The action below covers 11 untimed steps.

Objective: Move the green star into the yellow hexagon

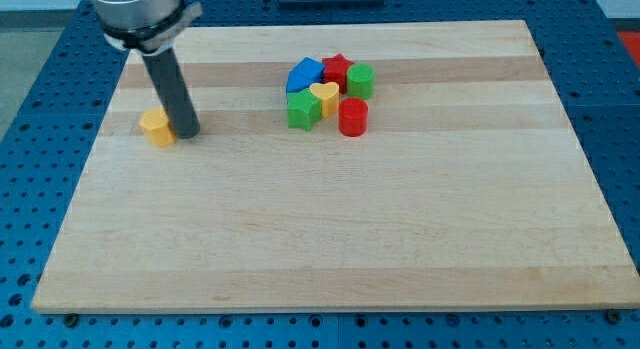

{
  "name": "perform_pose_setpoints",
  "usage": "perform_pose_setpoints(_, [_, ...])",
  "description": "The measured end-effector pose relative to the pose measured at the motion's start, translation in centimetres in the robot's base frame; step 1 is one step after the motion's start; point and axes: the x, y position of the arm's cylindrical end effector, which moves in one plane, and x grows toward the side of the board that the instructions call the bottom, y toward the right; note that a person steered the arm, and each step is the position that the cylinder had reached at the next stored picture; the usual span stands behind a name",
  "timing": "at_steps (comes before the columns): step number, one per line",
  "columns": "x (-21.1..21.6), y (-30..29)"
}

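The green star (303, 109) lies in a cluster of blocks near the view's top centre, at the cluster's lower left. The yellow hexagon (157, 127) lies alone at the view's left on the wooden board (330, 239). My tip (188, 132) rests on the board just to the right of the yellow hexagon, touching or nearly touching it. The green star is well to the right of my tip.
The cluster also holds a blue block (304, 73), a red star (337, 68), a green cylinder (361, 80), a yellow heart (324, 95) and a red cylinder (353, 118). The board sits on a blue perforated table (40, 109).
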Motion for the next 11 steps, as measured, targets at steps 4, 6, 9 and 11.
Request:
perform_pose_setpoints(4, [0.9, 19.7])
perform_pose_setpoints(6, [-2.7, 19.1])
perform_pose_setpoints(9, [-3.0, 9.8])
perform_pose_setpoints(11, [-4.1, 5.2])
